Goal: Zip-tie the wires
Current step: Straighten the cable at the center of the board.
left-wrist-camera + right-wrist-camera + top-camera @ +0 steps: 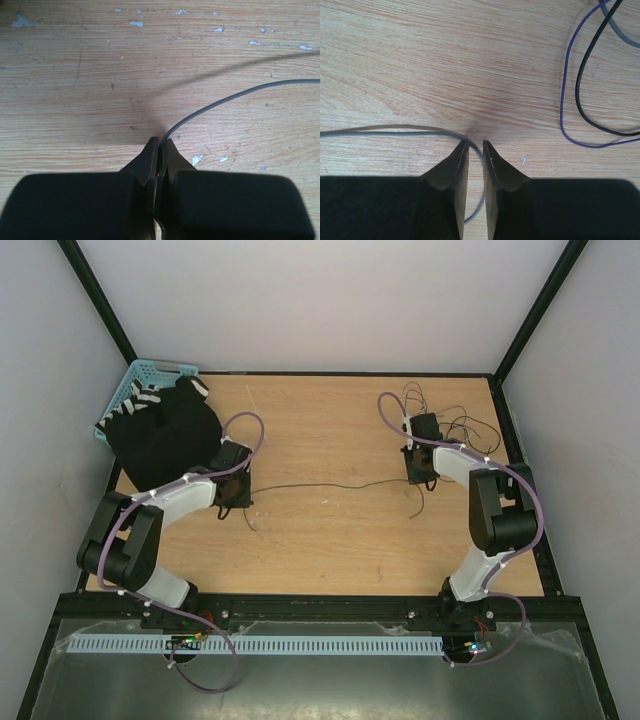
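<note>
Top external view: the wires (462, 425) lie as a loose curling tangle on the far right part of the wooden table (330, 550), just behind and beside the right gripper (420, 472). One long strand (330, 483) runs from the right gripper leftward across the middle of the table to the left gripper (232, 498). In the left wrist view this grey strand (225, 102) arcs in from the right, and the left gripper (161, 145) has its tips pressed together on the strand's end. In the right wrist view the same grey strand (395, 134) comes in from the left and passes down between the tips of the right gripper (475, 145), which stand a narrow gap apart and do not pinch it. A black strand (580, 95) and a purple strand (562, 100) loop on the wood to the upper right. At the far left corner a black cloth (165, 435) spills from a blue basket (135, 385).
</note>
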Robot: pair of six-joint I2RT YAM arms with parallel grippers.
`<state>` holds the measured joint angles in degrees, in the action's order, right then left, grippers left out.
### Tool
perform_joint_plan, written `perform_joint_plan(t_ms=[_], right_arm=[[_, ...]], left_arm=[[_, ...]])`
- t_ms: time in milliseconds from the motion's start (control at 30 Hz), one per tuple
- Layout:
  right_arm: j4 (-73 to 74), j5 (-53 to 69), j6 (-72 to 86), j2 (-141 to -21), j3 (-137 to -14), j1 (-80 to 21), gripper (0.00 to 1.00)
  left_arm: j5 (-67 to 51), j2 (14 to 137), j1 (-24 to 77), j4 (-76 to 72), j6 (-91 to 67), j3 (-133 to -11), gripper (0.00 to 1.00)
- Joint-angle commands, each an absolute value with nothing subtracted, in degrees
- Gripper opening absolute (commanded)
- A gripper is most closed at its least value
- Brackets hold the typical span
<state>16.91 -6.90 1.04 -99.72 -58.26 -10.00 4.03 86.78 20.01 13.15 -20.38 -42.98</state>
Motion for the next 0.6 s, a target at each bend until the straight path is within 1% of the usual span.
perform_joint_plan(t_ms=[0,67,200,367,433,567], right_arm=[[22.59,-1.68,0.53,-99.41,-57.44,-9.53,0.31],[22.42,-0.91,0.53,-98.67,-57.31,-9.58,0.37],[21.33,2.70,0.80,-96.96,-57.06,-9.54,0.46],[18.57,6.58,1.55,-92.32,-56.04,-9.54,0.59],[17.89,6.71,1.74,-90.37,-56.03,-9.45,0.62],[17.22,7.88,2.23,-87.13,-56.42,-9.48,0.64]], left_arm=[[7.78,89.81,20.48,16.54,-20.02,-42.59,0.00],[8.68,90.18,20.57,16.94,-20.04,-42.89,0.00],[9.41,90.79,20.52,17.56,-20.20,-43.68,0.01],[9.49,90.84,20.61,18.38,-20.05,-44.58,0.17],[9.75,90.62,20.57,18.67,-20.07,-44.80,0.24],[10.47,90.10,20.57,18.85,-20.03,-44.78,0.29]])
